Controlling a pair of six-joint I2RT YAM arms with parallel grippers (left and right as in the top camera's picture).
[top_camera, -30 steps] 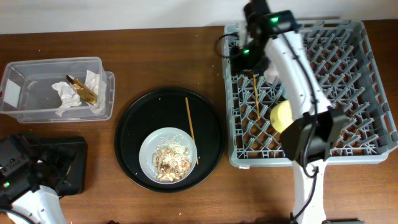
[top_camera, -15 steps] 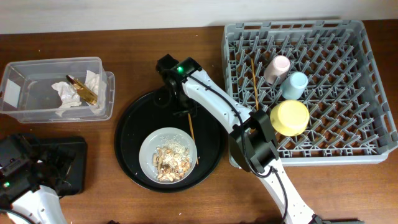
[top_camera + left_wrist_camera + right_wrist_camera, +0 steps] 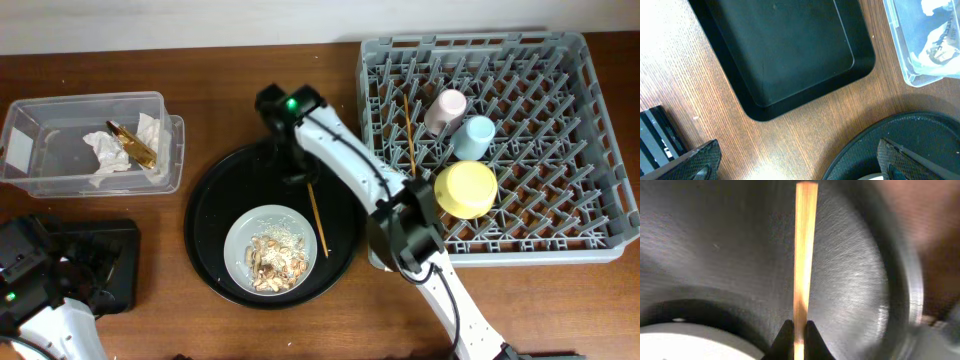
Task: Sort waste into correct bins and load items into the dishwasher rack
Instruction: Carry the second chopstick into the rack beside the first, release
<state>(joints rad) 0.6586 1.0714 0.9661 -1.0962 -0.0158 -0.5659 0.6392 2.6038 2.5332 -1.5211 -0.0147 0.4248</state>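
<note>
My right gripper [image 3: 799, 330] is shut on one wooden chopstick [image 3: 804, 255] over the round black tray [image 3: 215, 200]. In the overhead view this chopstick [image 3: 317, 222] slants beside the grey-white plate [image 3: 240, 232], which holds beige food scraps [image 3: 272, 258]. The other chopstick [image 3: 409, 135], the pink cup [image 3: 445, 108], the light blue cup [image 3: 476, 135] and the yellow bowl [image 3: 466, 188] are in the grey dishwasher rack [image 3: 600, 150]. The clear box [image 3: 60, 115] holds white napkins [image 3: 112, 152] and the gold-brown wrapper [image 3: 132, 143]. My left gripper [image 3: 795, 165] is open and empty by the shallow black tray [image 3: 790, 50].
The left arm [image 3: 25, 275] sits at the bottom left, partly over the shallow black tray [image 3: 115, 260]. The right arm [image 3: 350, 170] stretches from the rack's front corner across the round tray. Bare wood lies between the trays and the box.
My right arm swung from over the rack to the round tray and shut on the chopstick there. The chopstick has shifted slightly right and tilted. The left arm has not moved.
</note>
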